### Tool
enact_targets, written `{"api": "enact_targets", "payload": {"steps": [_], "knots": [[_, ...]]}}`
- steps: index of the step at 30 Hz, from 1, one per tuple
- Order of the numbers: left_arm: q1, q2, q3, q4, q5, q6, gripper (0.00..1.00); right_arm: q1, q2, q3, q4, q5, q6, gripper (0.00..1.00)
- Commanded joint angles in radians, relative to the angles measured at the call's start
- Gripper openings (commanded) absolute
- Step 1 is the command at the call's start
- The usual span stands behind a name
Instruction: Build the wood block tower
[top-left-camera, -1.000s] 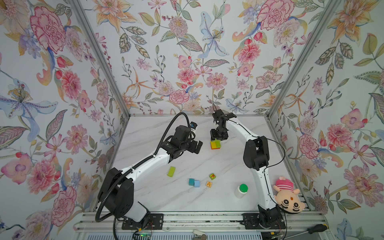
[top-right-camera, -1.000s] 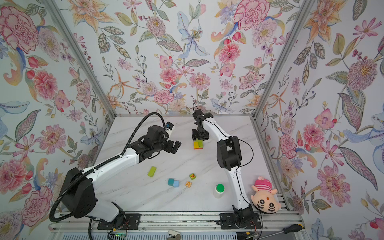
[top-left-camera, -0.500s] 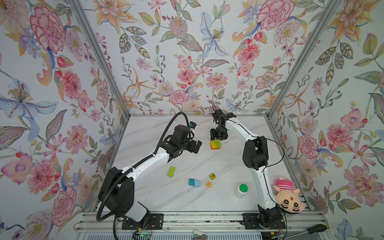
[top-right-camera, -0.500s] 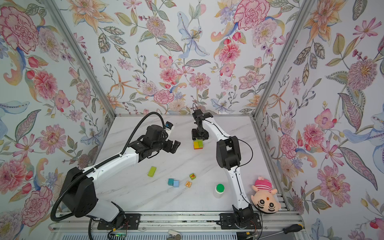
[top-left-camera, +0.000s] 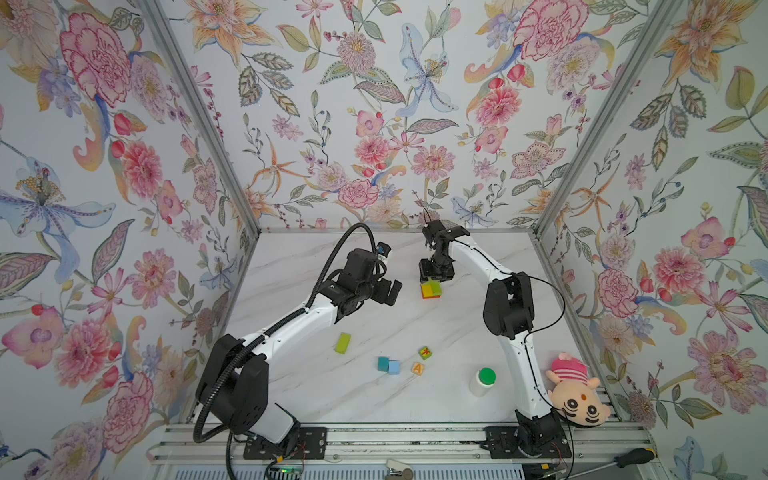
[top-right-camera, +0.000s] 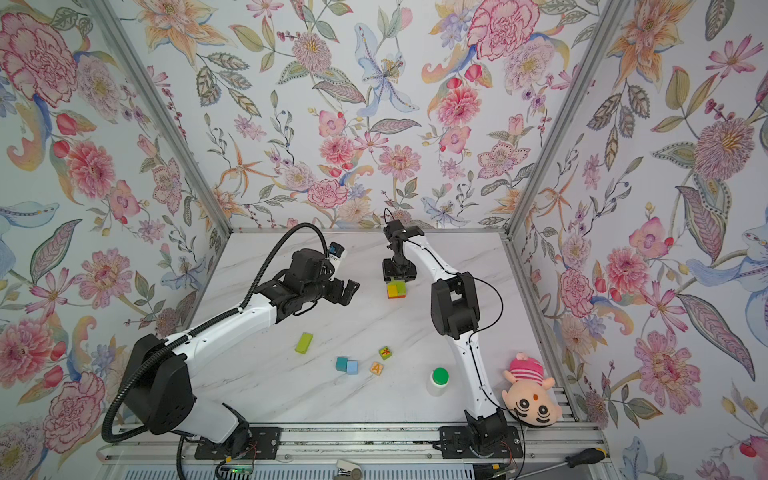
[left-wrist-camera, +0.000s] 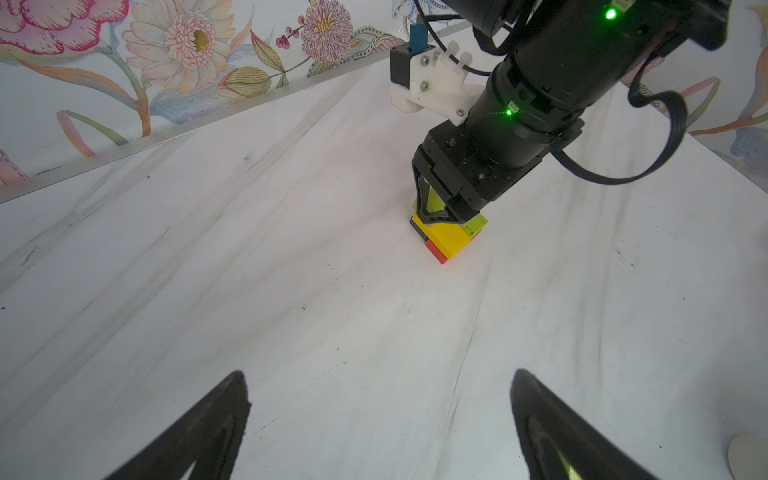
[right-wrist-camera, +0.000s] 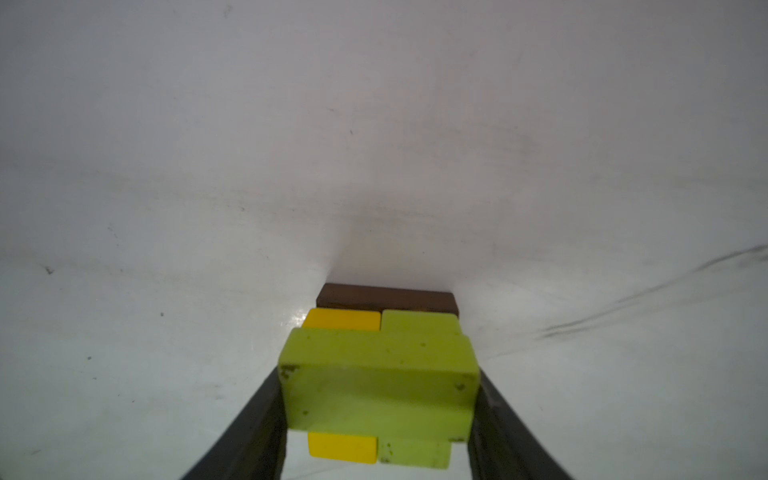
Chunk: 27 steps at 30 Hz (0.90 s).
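Observation:
The tower (top-left-camera: 431, 289) (top-right-camera: 397, 290) stands at mid-back of the table, with brown, red, yellow and lime-green blocks showing. My right gripper (top-left-camera: 434, 277) (right-wrist-camera: 378, 386) points down onto it, shut on a lime-green oblong (right-wrist-camera: 378, 361). The oblong lies crosswise over the yellow (right-wrist-camera: 341, 320) and lime (right-wrist-camera: 419, 323) blocks; whether it touches them I cannot tell. The brown block (right-wrist-camera: 386, 297) shows beneath. My left gripper (top-left-camera: 390, 293) (left-wrist-camera: 380, 415) hovers open and empty to the tower's left. Loose wood blocks lie nearer the front: a lime oblong (top-left-camera: 343, 343), teal (top-left-camera: 382, 364), light-blue (top-left-camera: 394, 367), green red-marked (top-left-camera: 424, 353) and tan "A" (top-left-camera: 417, 368) cubes.
A white green-capped bottle (top-left-camera: 482, 380) stands front right beside the right arm. A plush doll (top-left-camera: 575, 395) lies at the front right corner. A screwdriver (top-left-camera: 631, 457) rests on the front rail. Floral walls enclose the white marble table (top-left-camera: 316, 386) on three sides.

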Motion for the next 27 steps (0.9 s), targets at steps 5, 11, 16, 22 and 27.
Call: {"api": "enact_targets", "payload": {"steps": [5,11,16,22,27], "knots": [[0.018,0.022,-0.004,0.007,0.022,0.012,0.99,0.006,0.024,0.023,-0.033,-0.002,0.004,0.62],[0.022,0.026,0.001,0.007,0.023,0.013,0.99,0.004,0.022,0.039,-0.033,-0.008,-0.006,0.8],[0.025,0.027,0.008,0.008,0.014,0.011,0.99,0.002,0.004,0.061,-0.032,0.009,-0.005,0.91],[0.039,0.01,0.011,0.002,-0.028,-0.005,0.99,-0.006,-0.067,0.071,-0.035,0.009,-0.013,0.95],[0.042,-0.032,-0.036,0.0,-0.045,-0.043,0.99,-0.006,-0.123,0.061,-0.049,-0.005,-0.02,0.96]]}}
